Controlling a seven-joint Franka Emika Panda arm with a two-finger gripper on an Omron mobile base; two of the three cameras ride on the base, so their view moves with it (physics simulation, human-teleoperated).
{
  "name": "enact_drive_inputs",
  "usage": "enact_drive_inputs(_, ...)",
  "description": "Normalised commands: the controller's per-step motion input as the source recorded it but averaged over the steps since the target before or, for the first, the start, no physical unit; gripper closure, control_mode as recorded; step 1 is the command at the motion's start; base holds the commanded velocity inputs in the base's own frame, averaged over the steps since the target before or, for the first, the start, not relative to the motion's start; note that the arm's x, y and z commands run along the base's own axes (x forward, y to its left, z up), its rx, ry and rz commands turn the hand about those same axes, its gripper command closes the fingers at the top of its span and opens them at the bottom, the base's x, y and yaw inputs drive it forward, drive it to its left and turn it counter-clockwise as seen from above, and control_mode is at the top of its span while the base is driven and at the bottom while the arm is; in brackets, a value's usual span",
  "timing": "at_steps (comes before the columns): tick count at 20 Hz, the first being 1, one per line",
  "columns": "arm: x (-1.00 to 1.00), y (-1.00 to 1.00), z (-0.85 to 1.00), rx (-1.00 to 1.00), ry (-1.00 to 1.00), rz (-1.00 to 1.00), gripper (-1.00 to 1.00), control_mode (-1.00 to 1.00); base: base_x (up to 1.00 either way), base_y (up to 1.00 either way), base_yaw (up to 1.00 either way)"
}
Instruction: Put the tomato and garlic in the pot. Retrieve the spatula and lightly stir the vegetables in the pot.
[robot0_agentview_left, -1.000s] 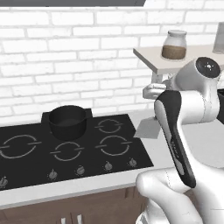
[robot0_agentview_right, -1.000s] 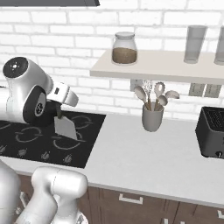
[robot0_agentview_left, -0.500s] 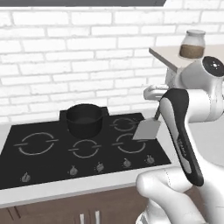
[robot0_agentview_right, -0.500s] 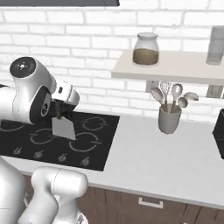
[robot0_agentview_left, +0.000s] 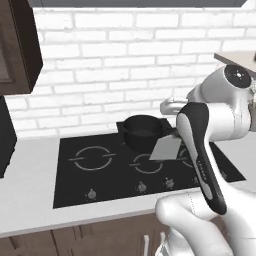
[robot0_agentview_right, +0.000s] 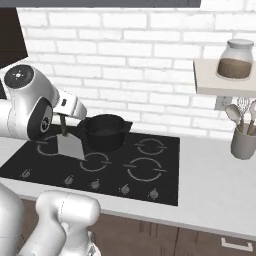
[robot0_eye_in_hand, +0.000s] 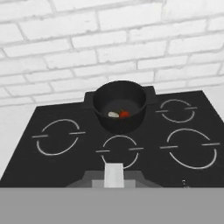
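Grey counter (robot0_agentview_right: 210, 195): black cooktop (robot0_agentview_right: 150, 175), pot (robot0_agentview_right: 105, 131), utensil crock (robot0_agentview_right: 243, 142).

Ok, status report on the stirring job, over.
Claw shut on spatula, blade hanging over the hob just short of the pot. Tomato and garlic in the pot. Nothing between blade and pot.

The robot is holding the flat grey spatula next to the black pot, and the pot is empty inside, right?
Not quite. The small round black pot is not empty: the hand view shows a red tomato and pale garlic inside. The flat pale grey spatula is held beside it.
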Motion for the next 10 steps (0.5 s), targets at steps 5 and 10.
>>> enact_drive_inputs(5,0.00,0.00,0.00,0.00,0.00,0.00,1.00,1.00,0.82,0.01,0.00)
enact_drive_inputs(10,0.17,0.00,0.06,-0.01,0.00,0.00,1.00,-1.00,0.80,0.00,0.00)
